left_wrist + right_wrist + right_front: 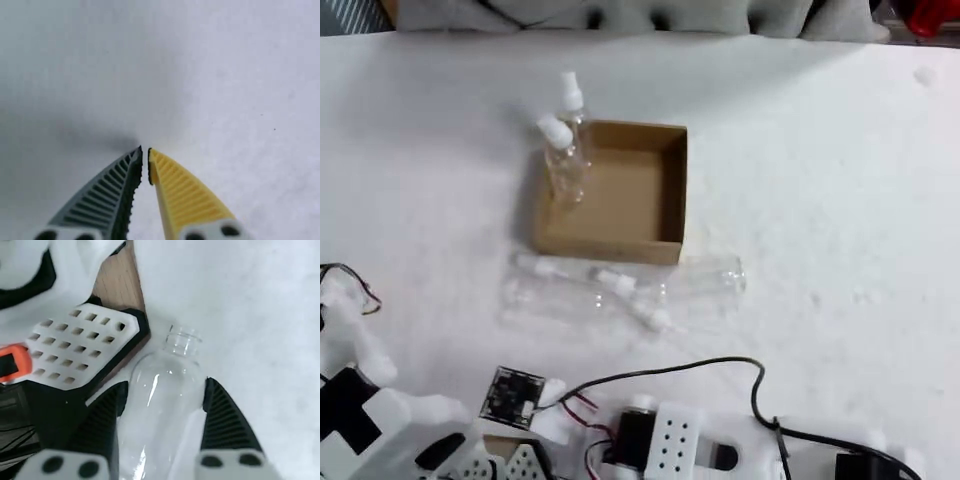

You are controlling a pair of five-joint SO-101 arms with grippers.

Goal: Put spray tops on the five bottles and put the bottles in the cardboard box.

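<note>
The left gripper has its grey and yellow fingers drawn almost together, with nothing between them. Their tips hang close over the white tablecloth, which spreads out plain beyond them.

The right gripper is clamped on a clear bottle, one black finger against each side. The bottle's open neck, with no top on it, pokes out past the fingertips over the same white cloth. Just beside this gripper sit a white perforated plate and a strip of bare wood.

In the high view, the cardboard box stands open on the cloth, well ahead of both arms. Two capped bottles stand upright in one of its far corners. Between the box and the arms, more clear bottles lie on their sides with white spray tops among them; I cannot tell their number. Grey tufted upholstery runs along the far edge of the table.
</note>
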